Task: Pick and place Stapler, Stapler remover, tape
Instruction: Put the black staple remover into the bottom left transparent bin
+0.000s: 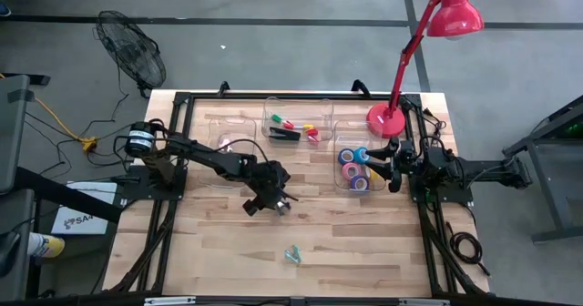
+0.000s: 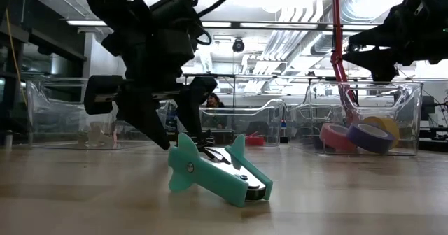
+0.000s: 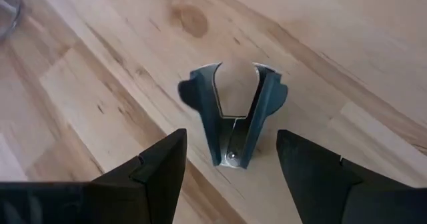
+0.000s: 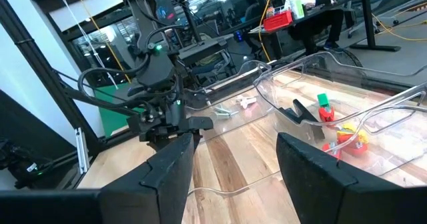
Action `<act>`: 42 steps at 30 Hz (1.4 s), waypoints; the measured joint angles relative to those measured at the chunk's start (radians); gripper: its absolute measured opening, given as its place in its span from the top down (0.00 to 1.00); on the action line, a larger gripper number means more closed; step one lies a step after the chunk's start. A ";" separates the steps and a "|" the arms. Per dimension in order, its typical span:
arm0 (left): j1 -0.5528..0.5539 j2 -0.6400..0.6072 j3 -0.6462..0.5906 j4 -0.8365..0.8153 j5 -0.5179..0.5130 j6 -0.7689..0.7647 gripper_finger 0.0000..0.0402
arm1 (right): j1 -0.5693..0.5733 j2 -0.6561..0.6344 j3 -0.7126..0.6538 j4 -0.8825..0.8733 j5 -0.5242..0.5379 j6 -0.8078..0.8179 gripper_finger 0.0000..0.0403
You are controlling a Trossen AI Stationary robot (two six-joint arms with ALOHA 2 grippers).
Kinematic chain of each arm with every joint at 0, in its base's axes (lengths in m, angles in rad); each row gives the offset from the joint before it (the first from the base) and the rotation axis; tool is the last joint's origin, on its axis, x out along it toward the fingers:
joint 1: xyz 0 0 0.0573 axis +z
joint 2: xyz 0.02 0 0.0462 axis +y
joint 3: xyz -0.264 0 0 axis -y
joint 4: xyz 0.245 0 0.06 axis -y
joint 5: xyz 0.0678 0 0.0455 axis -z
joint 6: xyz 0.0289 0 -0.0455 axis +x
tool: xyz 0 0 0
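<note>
A dark staple remover (image 3: 233, 111) lies flat on the wooden table, near its middle (image 1: 284, 206). My left gripper (image 3: 230, 144) is open and hangs just over it from above, one finger on each side, touching nothing. A second, teal staple remover (image 2: 217, 172) lies nearer the table's near edge (image 1: 292, 253). The black stapler (image 1: 284, 134) lies in the middle clear bin, also seen in the right wrist view (image 4: 301, 113). Several tape rolls (image 1: 353, 168) sit in the right clear bin. My right gripper (image 4: 233, 164) is open and waits above that bin's right side (image 1: 393, 165).
Three clear bins stand in a row along the far half of the table; the left one (image 1: 228, 133) holds little. Small coloured items (image 1: 310, 130) share the stapler's bin. A red desk lamp (image 1: 387, 119) stands at the far right corner. Bare wood lies toward the near edge.
</note>
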 joint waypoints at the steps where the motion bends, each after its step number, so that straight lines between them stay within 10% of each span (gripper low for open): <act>1: 0.000 0.000 0.000 0.001 0.004 0.009 0.43 | 0.000 0.000 0.000 0.000 0.000 0.000 0.49; 13: 0.000 0.062 0.001 0.097 0.024 -0.002 0.44 | 0.000 0.000 0.000 0.001 0.000 0.000 0.49; 24: -0.007 0.064 0.001 0.121 0.050 -0.083 0.81 | 0.000 0.000 0.000 0.000 0.000 0.000 0.49; 30: -0.007 0.064 0.001 0.122 0.043 -0.251 0.82 | 0.000 0.000 0.000 0.000 0.000 0.000 0.49; 42: -0.006 -0.086 0.143 -0.169 -0.299 -0.610 0.82 | 0.000 0.000 0.000 0.000 0.000 0.000 0.49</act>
